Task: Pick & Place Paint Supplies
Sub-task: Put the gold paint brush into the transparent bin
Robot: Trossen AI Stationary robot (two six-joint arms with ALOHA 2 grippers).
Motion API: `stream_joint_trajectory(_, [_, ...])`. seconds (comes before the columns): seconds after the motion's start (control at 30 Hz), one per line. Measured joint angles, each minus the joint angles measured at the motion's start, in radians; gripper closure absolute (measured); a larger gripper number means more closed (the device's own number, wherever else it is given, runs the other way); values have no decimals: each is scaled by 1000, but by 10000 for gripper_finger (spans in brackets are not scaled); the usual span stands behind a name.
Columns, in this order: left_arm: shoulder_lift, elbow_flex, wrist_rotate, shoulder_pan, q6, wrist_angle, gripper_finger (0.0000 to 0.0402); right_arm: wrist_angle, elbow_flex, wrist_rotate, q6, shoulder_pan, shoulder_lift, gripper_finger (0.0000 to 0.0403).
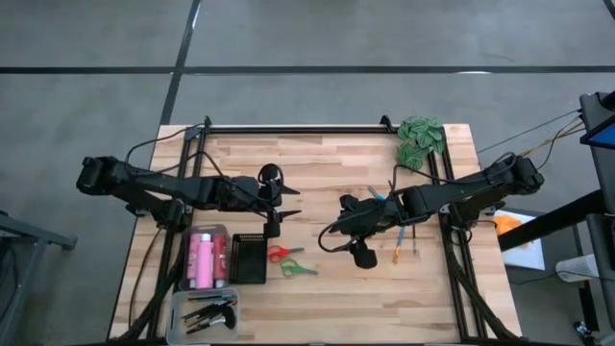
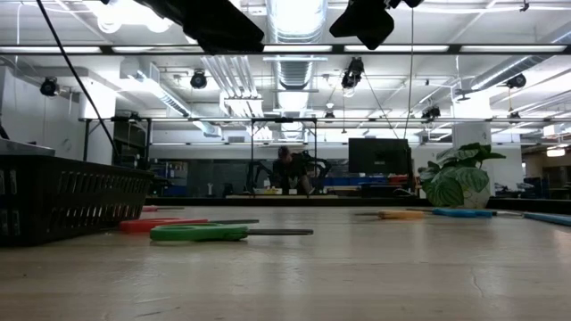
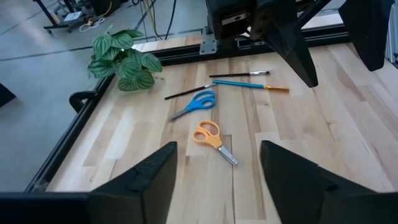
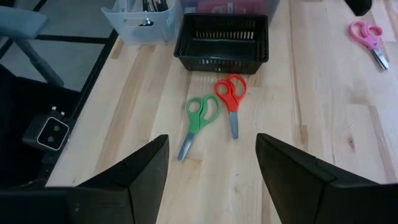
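Both grippers hang open above the table's middle and hold nothing. My left gripper [image 1: 286,202] [image 3: 217,168] points toward the right side, where blue scissors [image 3: 196,102], orange scissors [image 3: 211,137] and three thin brushes [image 3: 239,76] lie flat. My right gripper [image 1: 338,229] [image 4: 211,168] points toward the left side, over green scissors [image 4: 199,118] [image 1: 298,269] and red scissors [image 4: 231,93] [image 1: 279,253], which lie flat beside a black basket [image 4: 222,34] [image 1: 248,258]. Pink scissors [image 4: 368,34] lie on the wood farther off, below the left gripper.
A clear bin of pink bottles [image 1: 207,258] stands left of the basket. A clear bin with brushes [image 1: 207,312] sits at the near left corner. A green leafy clump [image 1: 421,142] lies at the far right corner. Black frame rails [image 1: 288,128] border the table.
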Motion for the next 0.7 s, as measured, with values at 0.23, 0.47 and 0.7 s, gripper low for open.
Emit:
stream_joint_trajectory(0.23, [0,0,1,0,1,-7,133,0,0,0,0,0,0,164])
stream_joint_trajectory(0.47, [0,0,1,0,3,-8,131,0,0,0,0,0,0,164])
stream_joint_trajectory(0.7, [0,0,1,0,3,-9,131,0,0,0,0,0,0,164])
